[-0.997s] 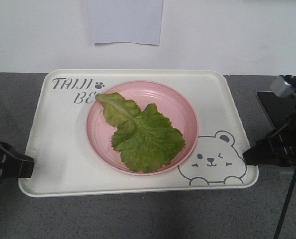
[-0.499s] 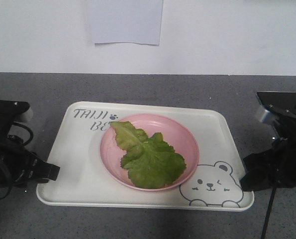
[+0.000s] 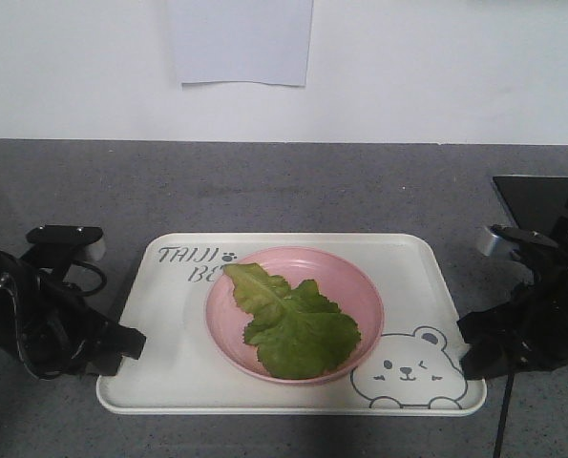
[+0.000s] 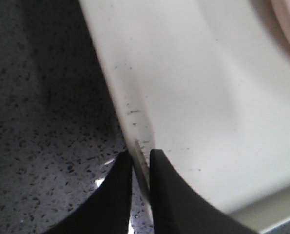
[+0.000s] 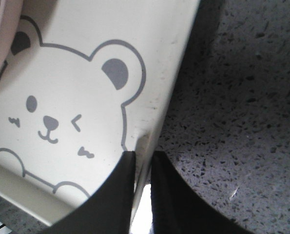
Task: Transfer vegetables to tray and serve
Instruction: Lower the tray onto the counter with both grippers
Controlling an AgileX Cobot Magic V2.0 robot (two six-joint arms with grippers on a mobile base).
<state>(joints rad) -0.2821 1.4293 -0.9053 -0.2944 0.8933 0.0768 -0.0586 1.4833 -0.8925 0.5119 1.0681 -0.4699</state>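
Both grippers are clamped on the tray (image 3: 169,324): the left gripper (image 4: 141,163) pinches the rim of its left short side, and the right gripper (image 5: 142,163) pinches the rim of the opposite side, just beside the bear drawing (image 5: 62,112). In each wrist view the two dark fingers sit one on either side of the thin rim, closed against it with no gap showing.

A pink plate (image 3: 360,286) sits near the middle of the tray, between the lettering (image 3: 193,258) at the far left corner and the bear at the near right corner. One lettuce leaf (image 3: 298,324) lies flat inside the plate, its pale midrib running from the far left toward the near right. Nothing else is on the tray.

Judging from this, the loading step looks finished, since the leaf is already on the tray by way of the plate, and the serving step is in hand, with the tray held at both ends. Whether it rests on the grey counter (image 3: 293,191) or hangs just above it cannot be told from these views.

The next move calls for both arms travelling together at the same height and pace. An uneven move could tilt the tray and let the plate slide, or twist the rim out of one grip.
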